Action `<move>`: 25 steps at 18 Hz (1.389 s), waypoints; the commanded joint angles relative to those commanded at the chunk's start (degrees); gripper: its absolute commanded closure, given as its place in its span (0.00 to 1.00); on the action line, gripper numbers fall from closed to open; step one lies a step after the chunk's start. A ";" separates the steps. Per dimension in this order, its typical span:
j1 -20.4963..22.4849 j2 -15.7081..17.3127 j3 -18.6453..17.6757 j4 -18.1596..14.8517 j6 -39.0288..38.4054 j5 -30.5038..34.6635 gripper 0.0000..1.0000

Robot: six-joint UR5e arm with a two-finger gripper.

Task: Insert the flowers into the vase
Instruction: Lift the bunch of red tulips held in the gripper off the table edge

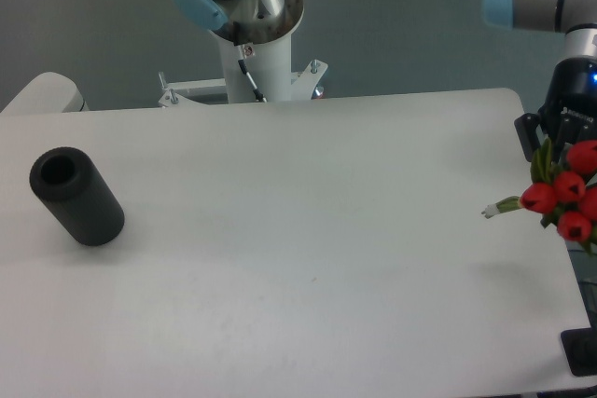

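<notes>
The vase (79,198) is a matte black cylinder on the left side of the white table (308,230). Its round hole shows at the upper left end. The flowers (567,195), red tulip buds with green leaves, hang at the table's right edge and are partly cut off by the frame. Their pale stem ends (499,206) point left. My gripper (558,151) reaches nearly level to the bunch and appears shut on it, though the leaves hide its fingertips. A faint shadow on the table below suggests the bunch is off the surface. The vase is far to the left of the gripper.
The robot's white base column (254,53) stands behind the table's back edge at centre. A dark object (580,353) sits at the lower right corner, off the table. A pale rounded shape (42,90) shows at the back left.
</notes>
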 joint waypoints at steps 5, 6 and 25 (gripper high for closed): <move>-0.27 0.09 -0.09 0.00 0.00 0.00 1.00; -0.18 0.09 -0.09 0.00 -0.35 0.09 1.00; -8.70 5.44 -0.18 -0.18 -8.25 0.18 1.00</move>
